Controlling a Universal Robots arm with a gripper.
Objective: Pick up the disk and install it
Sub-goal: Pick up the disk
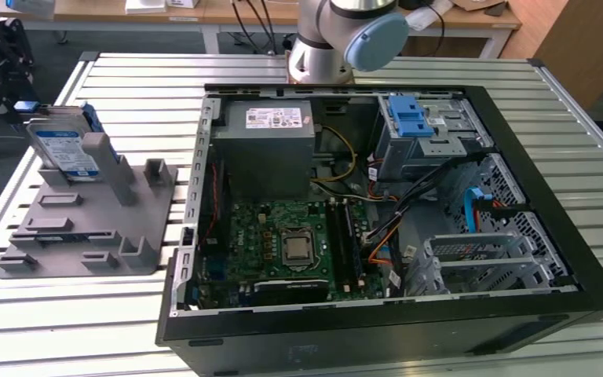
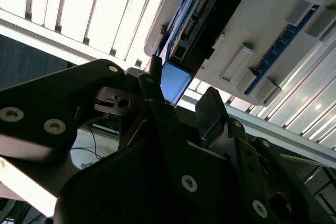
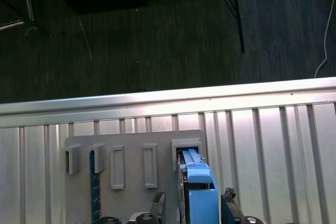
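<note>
- One disk. It's standing on edge in a slot at the far corner of the grey fixture, out on the exterior view's left and well apart from the PC. So it's not picked up.
- One claw, two fingers. In the first wrist view they straddle the disk's blue carrier, one finger on each side. There's a thin gap on both sides, so it's spread and not clamping anything.
- The second wrist view shows the same thing from underneath. The blue end of the disk sits between the two dark fingers.
- One fixture, and I count five raised slot frames along its edge in the first wrist view. The disk is in the end one.
- One open computer case lying flat on the slatted metal table.
- Inside the case there's one grey power supply box with a white sticker, one green motherboard, and one grey drive cage with a blue latch on top.
- One robot arm, rising at the table's far edge behind the case.
</note>
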